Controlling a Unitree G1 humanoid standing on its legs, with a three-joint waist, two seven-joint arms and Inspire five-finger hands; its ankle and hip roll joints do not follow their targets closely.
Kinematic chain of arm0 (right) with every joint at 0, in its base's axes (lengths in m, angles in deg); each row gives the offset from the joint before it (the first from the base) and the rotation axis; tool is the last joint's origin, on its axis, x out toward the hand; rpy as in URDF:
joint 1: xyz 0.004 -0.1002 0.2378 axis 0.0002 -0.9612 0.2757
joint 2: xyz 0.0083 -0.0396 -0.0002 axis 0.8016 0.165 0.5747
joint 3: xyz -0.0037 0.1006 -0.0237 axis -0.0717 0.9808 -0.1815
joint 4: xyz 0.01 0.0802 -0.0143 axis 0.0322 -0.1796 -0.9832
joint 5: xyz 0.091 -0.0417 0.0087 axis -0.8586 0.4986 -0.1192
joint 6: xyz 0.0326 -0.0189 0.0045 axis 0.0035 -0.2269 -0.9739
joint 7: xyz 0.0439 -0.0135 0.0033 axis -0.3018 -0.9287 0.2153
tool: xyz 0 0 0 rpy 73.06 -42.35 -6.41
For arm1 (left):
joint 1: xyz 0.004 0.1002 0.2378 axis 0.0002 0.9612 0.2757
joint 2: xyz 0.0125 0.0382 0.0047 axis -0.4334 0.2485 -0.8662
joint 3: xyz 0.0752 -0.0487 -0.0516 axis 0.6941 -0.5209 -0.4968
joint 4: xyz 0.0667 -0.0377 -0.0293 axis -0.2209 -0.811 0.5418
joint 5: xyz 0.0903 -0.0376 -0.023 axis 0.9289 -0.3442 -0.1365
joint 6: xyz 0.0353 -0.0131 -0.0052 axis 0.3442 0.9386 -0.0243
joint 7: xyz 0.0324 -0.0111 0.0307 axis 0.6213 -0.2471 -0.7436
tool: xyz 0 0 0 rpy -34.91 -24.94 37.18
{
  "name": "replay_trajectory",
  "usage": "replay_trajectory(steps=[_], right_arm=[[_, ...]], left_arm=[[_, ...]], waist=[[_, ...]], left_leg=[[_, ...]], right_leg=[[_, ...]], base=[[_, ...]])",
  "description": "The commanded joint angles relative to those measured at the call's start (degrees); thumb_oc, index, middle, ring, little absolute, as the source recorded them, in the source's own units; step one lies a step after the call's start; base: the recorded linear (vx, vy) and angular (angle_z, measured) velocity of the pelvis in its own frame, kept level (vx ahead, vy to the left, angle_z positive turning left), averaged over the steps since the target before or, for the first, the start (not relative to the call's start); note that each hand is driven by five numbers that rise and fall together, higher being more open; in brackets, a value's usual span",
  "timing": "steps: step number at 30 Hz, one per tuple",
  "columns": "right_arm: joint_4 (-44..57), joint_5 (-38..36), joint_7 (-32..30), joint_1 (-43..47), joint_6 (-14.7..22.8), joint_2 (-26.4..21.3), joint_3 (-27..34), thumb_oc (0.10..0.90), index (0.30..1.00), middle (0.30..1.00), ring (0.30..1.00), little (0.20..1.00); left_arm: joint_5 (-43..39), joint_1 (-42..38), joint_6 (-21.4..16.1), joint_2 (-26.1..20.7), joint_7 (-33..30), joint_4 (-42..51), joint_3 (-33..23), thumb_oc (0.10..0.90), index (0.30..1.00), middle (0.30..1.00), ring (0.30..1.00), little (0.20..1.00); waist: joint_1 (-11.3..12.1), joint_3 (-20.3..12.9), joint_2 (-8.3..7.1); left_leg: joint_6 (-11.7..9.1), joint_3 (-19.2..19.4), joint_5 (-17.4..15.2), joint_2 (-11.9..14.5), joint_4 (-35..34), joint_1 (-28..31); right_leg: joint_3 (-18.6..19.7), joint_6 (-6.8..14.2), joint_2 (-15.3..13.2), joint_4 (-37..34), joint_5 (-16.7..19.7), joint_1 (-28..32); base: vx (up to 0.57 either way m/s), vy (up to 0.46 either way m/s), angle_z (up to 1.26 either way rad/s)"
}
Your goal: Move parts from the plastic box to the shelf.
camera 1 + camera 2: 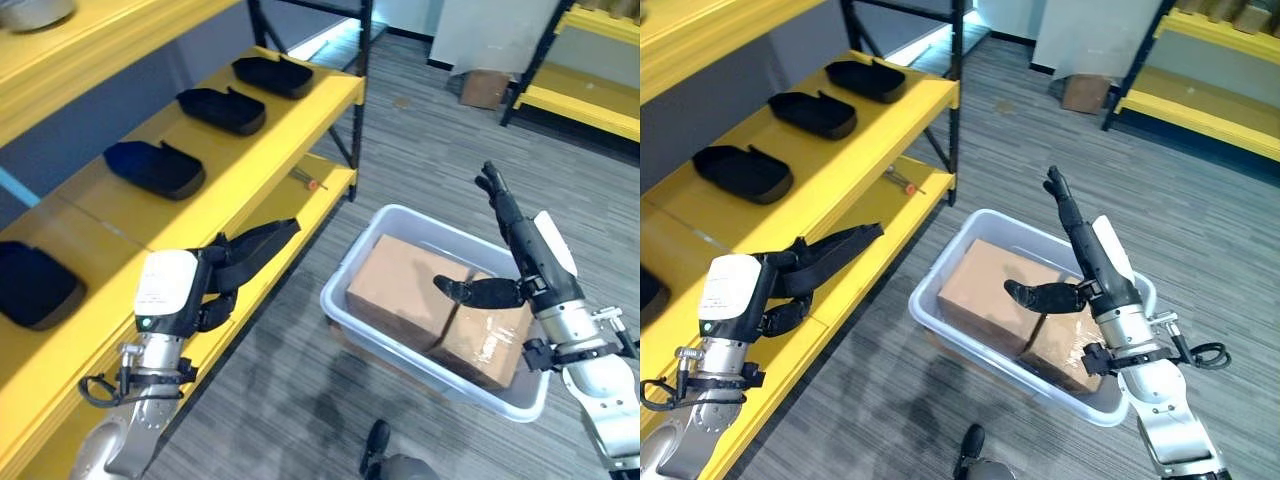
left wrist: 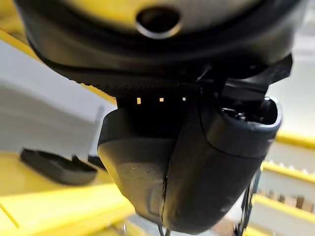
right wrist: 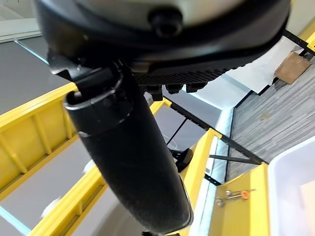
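Leftmost, four black parts [image 1: 154, 168] lie in a row on the yellow shelf [image 1: 240, 180]. Beside its edge the left hand [image 1: 225, 265] hovers, fingers closed, holding another black part. Right of it, the box [image 1: 395, 330] holds cartons [image 1: 405, 285]; above them the right hand [image 1: 510, 255] is spread wide, empty.

A pale grey plastic box [image 1: 352, 318] sits on the grey carpeted floor just beside the yellow shelf [image 1: 260, 150]. Two brown cardboard parcels [image 1: 405, 288] lie side by side inside it, touching, and take up most of its space; the one nearer the right has clear tape across its top. Four black tray-shaped parts [image 1: 154, 168] rest in a row along the middle shelf board, apart from one another.
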Motion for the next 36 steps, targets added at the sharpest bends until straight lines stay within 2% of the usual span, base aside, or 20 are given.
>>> replay_trajectory(steps=[1,6,8,9,10,11,14,17,18,19,20,21,22,24,25,26,27,29,31,36], right_arm=[[2.8,0.1,-2.8,4.1,5.3,-1.2,1.6,0.9,1.0,1.0,1.0,1.0],[2.4,2.0,-3.5,5.7,4.6,-0.4,-0.6,0.9,1.0,1.0,1.0,1.0],[2.2,4.7,-4.2,6.2,3.8,0.9,-2.0,0.9,1.0,1.0,1.0,1.0],[2.1,5.1,-4.4,6.2,3.7,1.3,-2.2,0.9,1.0,1.0,1.0,1.0],[2.0,5.4,-4.6,6.3,3.6,1.6,-2.5,0.9,1.0,1.0,1.0,1.0],[2.0,5.5,-4.6,6.3,3.6,1.7,-2.5,0.9,1.0,1.0,1.0,1.0],[2.1,7.0,-5.0,6.1,3.3,2.8,-3.2,0.9,1.0,1.0,1.0,1.0],[1.9,8.0,-5.1,5.9,2.8,3.8,-4.2,0.9,1.0,1.0,1.0,1.0],[2.0,8.0,-5.2,6.1,2.8,4.1,-4.6,0.9,1.0,1.0,1.0,1.0],[1.9,8.3,-5.0,6.2,2.8,4.1,-5.2,0.9,1.0,1.0,1.0,1.0],[1.6,8.4,-4.8,6.1,2.7,4.0,-5.3,0.9,1.0,1.0,1.0,1.0],[1.4,8.1,-4.5,5.8,2.8,3.8,-5.4,0.9,1.0,1.0,1.0,1.0],[1.4,8.1,-4.5,5.8,2.8,3.8,-5.3,0.9,1.0,1.0,1.0,1.0],[1.1,7.4,-4.0,4.9,3.0,3.5,-5.0,0.9,1.0,1.0,1.0,1.0],[1.1,7.4,-4.0,4.8,3.0,3.5,-5.0,0.9,1.0,1.0,1.0,1.0],[1.2,6.4,-3.4,4.0,3.3,3.1,-4.4,0.9,1.0,1.0,1.0,1.0],[1.0,6.1,-3.5,3.7,3.5,2.9,-4.2,0.9,1.0,1.0,1.0,1.0],[1.5,6.0,-3.6,3.2,3.6,3.0,-4.1,0.9,1.0,1.0,1.0,1.0],[1.5,5.8,-3.6,3.4,3.7,2.4,-4.1,0.9,1.0,1.0,1.0,1.0],[2.1,3.4,-3.7,1.6,4.5,2.1,-1.9,0.9,1.0,1.0,1.0,1.0]], left_arm=[[-2.0,-4.7,-2.8,-2.2,-8.0,8.9,-7.0,0.4,0.3,0.3,0.3,0.3],[-0.5,-6.5,-2.8,-3.7,-9.8,11.2,-6.0,0.4,0.3,0.3,0.3,0.3],[0.6,-7.1,-2.4,-3.8,-11.5,14.1,-6.1,0.4,0.3,0.3,0.3,0.3],[0.8,-7.2,-2.4,-3.8,-12.0,14.7,-6.3,0.4,0.3,0.3,0.3,0.3],[1.0,-7.2,-2.3,-3.8,-12.4,15.2,-6.3,0.4,0.3,0.3,0.3,0.3],[1.1,-7.2,-2.3,-3.9,-12.3,15.3,-6.4,0.4,0.3,0.3,0.3,0.3],[1.8,-7.7,-1.7,-4.2,-13.4,16.3,-6.7,0.4,0.3,0.3,0.3,0.3],[2.1,-8.5,-1.1,-5.1,-13.7,16.7,-7.0,0.4,0.3,0.3,0.3,0.3],[1.9,-9.1,-0.8,-5.5,-14.0,16.3,-6.6,0.4,0.3,0.3,0.3,0.3],[1.2,-9.6,-0.9,-5.9,-14.1,15.3,-6.1,0.4,0.3,0.3,0.3,0.3],[0.8,-10.0,-0.9,-5.7,-13.8,14.8,-5.7,0.4,0.3,0.3,0.3,0.3],[0.2,-10.2,-1.1,-5.5,-13.4,14.4,-5.4,0.4,0.3,0.3,0.3,0.3],[0.2,-10.2,-1.1,-5.5,-13.4,14.4,-5.4,0.4,0.3,0.3,0.3,0.3],[-0.9,-9.9,-1.0,-4.7,-12.5,13.1,-4.9,0.4,0.3,0.3,0.3,0.3],[-0.9,-9.9,-1.0,-4.7,-12.5,13.1,-4.9,0.4,0.3,0.3,0.3,0.3],[-1.6,-8.5,-0.7,-4.0,-11.6,11.7,-5.0,0.4,0.3,0.3,0.3,0.3],[-1.8,-7.8,-0.5,-3.7,-11.3,11.3,-5.5,0.4,0.3,0.3,0.3,0.3],[-1.5,-6.2,-0.2,-3.1,-11.3,10.6,-6.4,0.4,0.3,0.3,0.3,0.3],[-2.0,-5.0,-0.6,-2.2,-11.3,10.6,-6.9,0.4,0.3,0.3,0.3,0.3],[-4.8,-0.5,-1.8,0.5,-10.5,11.2,-8.2,0.4,0.3,0.3,0.3,0.3]], waist=[[-0.5,-8.5,-0.44],[0.9,-8.3,-1.31],[1.9,-8.2,-2.65],[2.1,-8.1,-2.88],[2.2,-7.8,-3.52],[2.1,-8.1,-3.5],[2.5,-7.3,-4.36],[2.4,-6.1,-4.6],[1.8,-5.5,-4.71],[0.9,-5.1,-4.75],[0.4,-5.4,-4.74],[0.2,-5.7,-4.77],[0.3,-5.7,-4.8],[-0.1,-6.5,-4.91],[-0.1,-6.6,-4.92],[-0.5,-7.7,-5.24],[-0.4,-8.3,-5.42],[0.7,-8.7,-5.66],[0.4,-9.4,-5.46],[1.6,-9.3,-5.33]], left_leg=[[-0.1,-2.5,-3.1,-0.5,4.8,0.4],[1.9,-2.9,-3.6,-4.2,0.8,1.5],[4.7,-4.6,-5.3,-8.6,0.0,1.1],[5.3,-5.1,-5.6,-9.6,0.0,1.0],[6.1,-4.6,-5.1,-11.0,0.0,0.6],[6.1,-5.5,-5.8,-11.0,0.0,0.9],[7.6,-5.2,-5.3,-13.4,0.0,0.7],[8.3,-6.4,-5.1,-14.3,0.0,0.9],[8.6,-7.7,-4.7,-14.3,0.0,0.7],[9.1,-9.1,-4.1,-14.2,0.0,0.2],[9.3,-9.7,-3.5,-14.2,0.0,-0.3],[9.4,-9.9,-3.2,-14.2,0.0,-0.6],[9.4,-9.8,-2.9,-14.2,0.0,-0.8],[9.9,-11.2,-2.1,-14.7,0.0,-1.7],[9.8,-11.1,-1.8,-14.7,0.0,-1.9],[10.0,-13.0,-1.3,-15.5,0.0,-3.0],[9.8,-13.6,-0.6,-15.8,0.0,-4.2],[9.4,-14.6,0.1,-16.5,0.0,-5.1],[9.0,-15.9,0.9,-16.3,0.0,-6.1],[7.9,-18.9,2.7,-16.1,0.3,-7.6]], right_leg=[[4.3,7.1,-1.4,-2.4,-2.6,2.9],[3.4,10.0,-5.1,-1.9,0.8,2.0],[3.6,12.7,-8.8,-0.9,3.6,0.8],[3.8,13.2,-9.7,-0.6,4.3,0.6],[2.9,13.0,-11.2,-0.2,5.8,0.0],[4.1,13.8,-11.0,-0.4,5.3,0.3],[3.5,14.1,-13.8,1.5,7.2,-0.9],[6.0,14.1,-14.9,5.9,7.5,-2.1],[9.6,13.8,-13.7,7.2,7.6,-2.8],[16.5,12.4,-9.7,9.9,4.1,-4.0],[20.2,11.2,-5.9,11.6,0.5,-4.3],[22.4,10.2,-3.1,13.1,-2.2,-4.2],[22.5,10.0,-3.1,13.3,-2.1,-4.5],[25.6,8.2,2.1,16.1,-6.6,-3.5],[25.6,8.0,2.1,16.2,-6.4,-3.8],[29.9,6.7,7.1,16.0,-9.2,-3.0],[31.5,6.0,8.7,13.8,-9.1,-2.6],[31.6,5.4,8.4,9.4,-8.1,-1.3],[33.0,4.9,9.5,4.4,-6.3,0.3],[28.7,4.4,8.8,-2.0,-3.9,2.7]], base=[[-0.05,0.333,0.0],[-0.07,0.267,0.21],[-0.18,0.525,0.31],[-0.21,0.443,0.14],[-0.06,0.204,0.11],[-0.12,0.17,0.21],[-0.1,0.21,0.08],[-0.1,0.17,0.08],[-0.14,0.133,0.15],[-0.11,0.114,0.26],[-0.06,0.104,0.43],[-0.02,0.04,0.65],[-0.02,0.037,0.66],[-0.01,0.037,0.44],[0.01,0.005,0.37],[-0.02,-0.035,0.28],[-0.02,-0.042,0.24],[-0.04,-0.069,0.6],[-0.02,-0.113,0.36],[-0.03,-0.106,0.42]])
